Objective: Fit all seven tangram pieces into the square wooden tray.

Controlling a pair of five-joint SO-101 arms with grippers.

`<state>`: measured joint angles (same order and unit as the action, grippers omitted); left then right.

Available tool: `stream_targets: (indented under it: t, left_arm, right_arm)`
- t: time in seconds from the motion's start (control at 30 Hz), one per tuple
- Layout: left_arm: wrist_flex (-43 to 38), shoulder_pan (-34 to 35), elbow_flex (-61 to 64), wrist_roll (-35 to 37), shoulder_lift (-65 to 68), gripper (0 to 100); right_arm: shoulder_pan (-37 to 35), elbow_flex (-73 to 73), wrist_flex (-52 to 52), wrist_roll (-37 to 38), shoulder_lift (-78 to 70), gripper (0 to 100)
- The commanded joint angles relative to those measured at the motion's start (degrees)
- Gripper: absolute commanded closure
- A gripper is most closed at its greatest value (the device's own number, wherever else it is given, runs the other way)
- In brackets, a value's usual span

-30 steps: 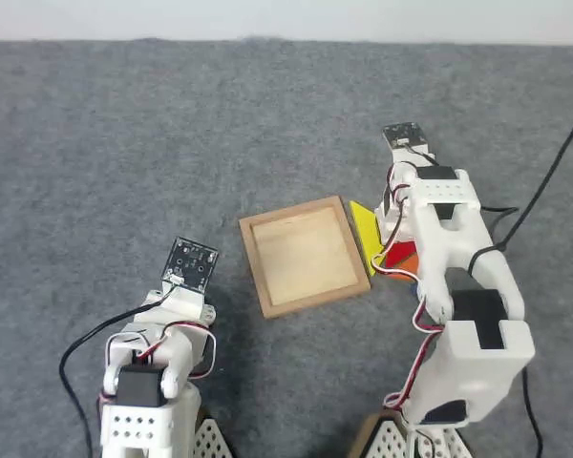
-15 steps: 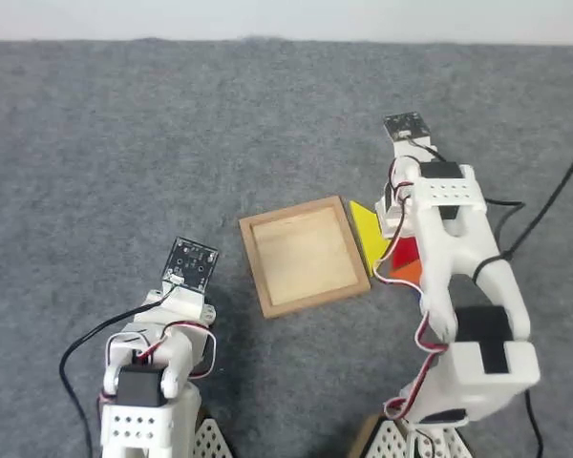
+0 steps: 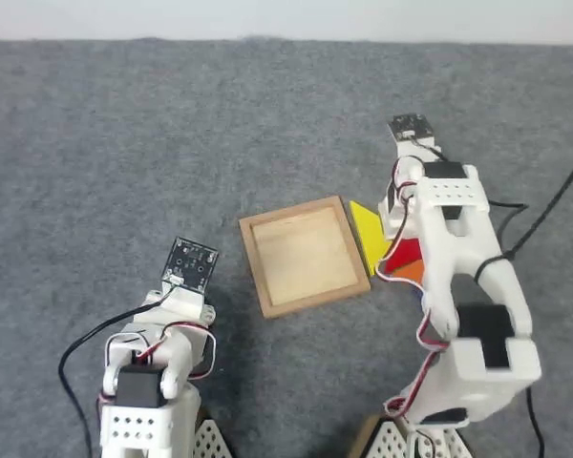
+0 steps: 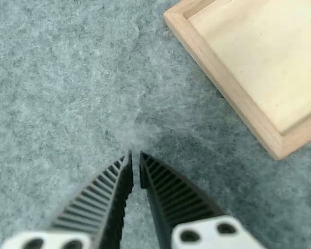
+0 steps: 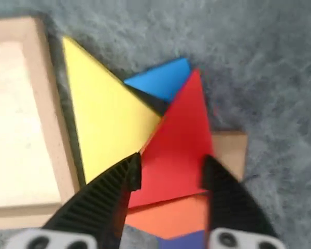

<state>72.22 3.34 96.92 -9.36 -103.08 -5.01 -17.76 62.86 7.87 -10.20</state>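
Note:
The square wooden tray lies mid-table with nothing inside; its corner and edge show in the wrist views. Beside its right side lies a heap of tangram pieces: a yellow triangle, a red triangle, a blue piece, an orange piece and a tan piece. My right gripper hovers open over the red triangle, its fingers straddling it. My left gripper is shut over bare carpet, left of the tray.
Grey carpet covers the table. Black cables trail from the right arm and the left arm. Open carpet lies beyond and left of the tray.
The right arm has shifted slightly away from the tray, uncovering more of the yellow, red and orange pieces. The left arm has not moved.

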Motion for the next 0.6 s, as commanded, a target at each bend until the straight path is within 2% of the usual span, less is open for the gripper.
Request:
stream_targets:
  t: [0.0,0.1,0.57]
  left_arm:
    - [0.18,0.35,-0.57,-0.44,-0.97,98]
    - [0.18,0.35,-0.57,-0.44,-0.97,98]
    - [0.18,0.35,-0.57,-0.44,-0.97,98]
  right_arm:
    - [0.48,0.79,-2.15,-1.05,-2.07,67.7]
    - [0.92,0.7,-2.15,-1.41,-2.77,64.0]
    - [3.47,0.35,-1.1,-0.18,-0.31,64.1]
